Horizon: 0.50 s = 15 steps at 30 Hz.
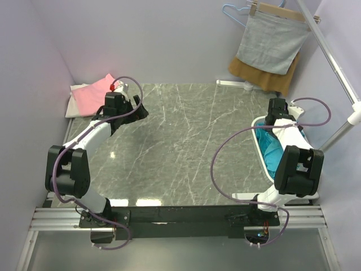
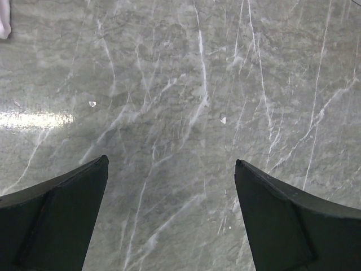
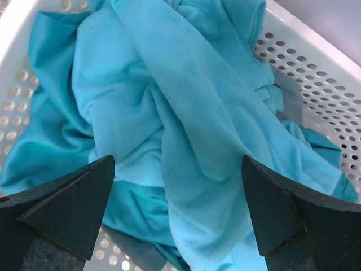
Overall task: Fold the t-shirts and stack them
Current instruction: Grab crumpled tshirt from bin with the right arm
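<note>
You have a grey-green marbled table (image 1: 186,141) in front of you. At its far left corner a pink t-shirt (image 1: 93,93) lies on a white t-shirt (image 1: 75,107). Along the right edge sits a white perforated basket (image 3: 316,84), with teal t-shirts (image 3: 169,113) crumpled inside it.

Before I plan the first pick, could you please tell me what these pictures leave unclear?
- Crumpled teal fabric t-shirts in the white perforated plastic basket: how many is unclear; the right arm covers them from above, the right wrist view crops them.
- White cloth under the folded pink t-shirt: mostly covered by it, top view.
</note>
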Motion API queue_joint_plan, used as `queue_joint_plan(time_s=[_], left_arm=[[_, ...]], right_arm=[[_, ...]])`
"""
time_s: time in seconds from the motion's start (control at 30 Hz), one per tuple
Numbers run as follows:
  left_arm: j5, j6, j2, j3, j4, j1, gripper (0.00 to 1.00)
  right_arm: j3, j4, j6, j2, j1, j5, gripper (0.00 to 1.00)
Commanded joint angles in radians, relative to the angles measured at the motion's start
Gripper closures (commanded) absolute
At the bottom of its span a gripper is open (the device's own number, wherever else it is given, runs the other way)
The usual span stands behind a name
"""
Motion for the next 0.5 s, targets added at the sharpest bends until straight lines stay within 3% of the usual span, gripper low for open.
queue_joint_plan(time_s=[0.0,0.1,0.2,0.3,0.33,0.37,0.47], left_arm=[[0.028,-0.007,-0.009,0.038,0.002,0.003,0.01],[0.042,-0.015,0.002,0.035,0.010,0.003,0.01],[0.057,-0.030,0.018,0.027,0.025,0.005,0.01],[0.094,-0.037,0.032,0.024,0.044,0.008,0.04],[0.103,-0.035,0.035,0.023,0.047,0.008,0.06],[0.113,-0.030,0.037,0.021,0.053,0.009,0.11],[0.107,-0.029,0.035,0.027,0.051,0.011,0.13]], right_arm=[[0.042,-0.008,0.011,0.046,-0.023,-0.032,0.01],[0.045,-0.011,0.005,0.074,-0.032,-0.063,0.03],[0.042,-0.006,-0.001,0.083,-0.034,-0.074,0.22],[0.036,0.008,-0.021,0.037,-0.031,-0.100,0.67],[0.024,0.024,-0.033,0.011,-0.022,-0.098,0.99],[0.016,0.035,-0.038,-0.059,0.004,-0.092,1.00],[-0.032,0.127,-0.116,-0.250,0.066,-0.141,1.00]])
